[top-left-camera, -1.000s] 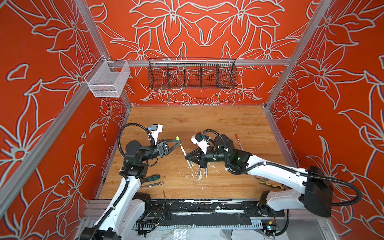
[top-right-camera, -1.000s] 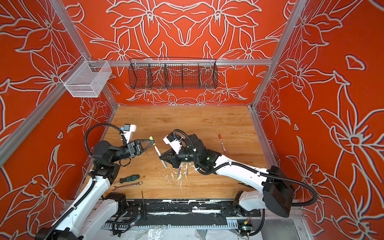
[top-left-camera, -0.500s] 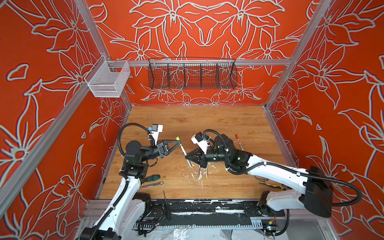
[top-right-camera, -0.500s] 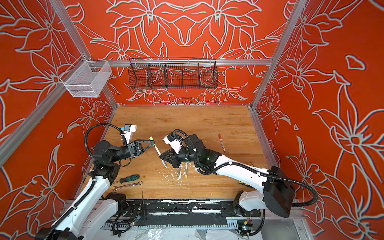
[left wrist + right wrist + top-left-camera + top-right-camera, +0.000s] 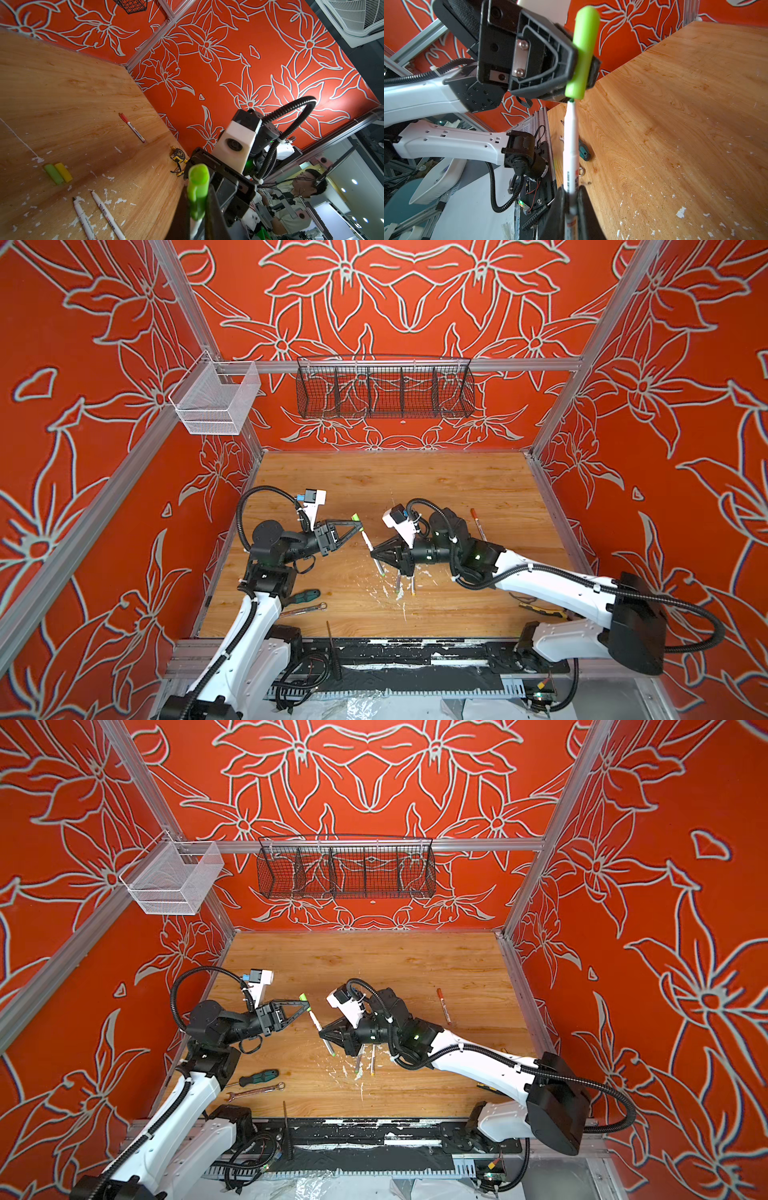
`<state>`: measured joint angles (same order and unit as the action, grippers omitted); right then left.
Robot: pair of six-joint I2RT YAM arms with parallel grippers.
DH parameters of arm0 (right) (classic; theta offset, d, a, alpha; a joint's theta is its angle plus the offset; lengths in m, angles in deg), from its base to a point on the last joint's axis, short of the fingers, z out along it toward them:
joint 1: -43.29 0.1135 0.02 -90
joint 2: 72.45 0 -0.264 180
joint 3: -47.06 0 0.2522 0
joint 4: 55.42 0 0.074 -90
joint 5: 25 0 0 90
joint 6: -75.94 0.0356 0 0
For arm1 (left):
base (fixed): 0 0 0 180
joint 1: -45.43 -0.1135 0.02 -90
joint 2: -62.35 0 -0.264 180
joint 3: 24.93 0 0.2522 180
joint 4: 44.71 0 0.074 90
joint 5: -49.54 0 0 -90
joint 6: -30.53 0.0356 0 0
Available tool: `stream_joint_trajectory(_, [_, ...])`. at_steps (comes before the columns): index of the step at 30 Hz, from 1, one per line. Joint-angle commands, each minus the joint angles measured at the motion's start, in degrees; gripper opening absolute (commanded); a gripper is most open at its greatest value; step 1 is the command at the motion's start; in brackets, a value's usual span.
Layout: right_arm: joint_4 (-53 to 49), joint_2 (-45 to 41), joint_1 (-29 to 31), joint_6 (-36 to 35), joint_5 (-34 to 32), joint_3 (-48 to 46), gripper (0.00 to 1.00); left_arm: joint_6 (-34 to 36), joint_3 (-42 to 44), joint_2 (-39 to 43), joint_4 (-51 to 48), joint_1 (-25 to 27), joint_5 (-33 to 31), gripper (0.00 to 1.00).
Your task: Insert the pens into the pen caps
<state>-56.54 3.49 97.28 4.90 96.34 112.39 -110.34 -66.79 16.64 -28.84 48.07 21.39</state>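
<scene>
The pen (image 5: 570,145) blurs where the right hand (image 5: 572,192) grips it, its rear end cut off at the edge.

My right gripper (image 5: 375,551), pinched on the thin white-barrelled marker pen (image 5: 570,145), stays almost still while my left gripper (image 5: 359,526) creeps a little toward it over the last second. That brings the pen's green tip closer to the open mouth of the stubby lime-green plastic cap (image 5: 582,52) clamped in my left gripper. The shift is slight in both top views. The tip now sits right at the mouth, though I cannot tell whether it has entered.
</scene>
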Motion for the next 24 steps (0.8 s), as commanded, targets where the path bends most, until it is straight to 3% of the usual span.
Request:
stream_joint_trajectory(1, [0.5, -0.3, 0.1, -0.6, -0.5, 0.7, 0.00, 1.6, -0.2, 1.2, 0.3, 0.1, -0.9, 0.00])
stream_joint_trajectory(14, [0.5, 0.1, 0.0, -1.0, -1.8, 1.4, 0.00, 0.8, 0.2, 1.0, 1.9, 1.5, 0.6, 0.00])
stream_joint_trajectory(24, [0.4, -1.2, 0.0, -1.3, -2.9, 0.9, 0.00, 4.6, -0.8, 1.4, -3.2, 3.7, 0.0, 0.00])
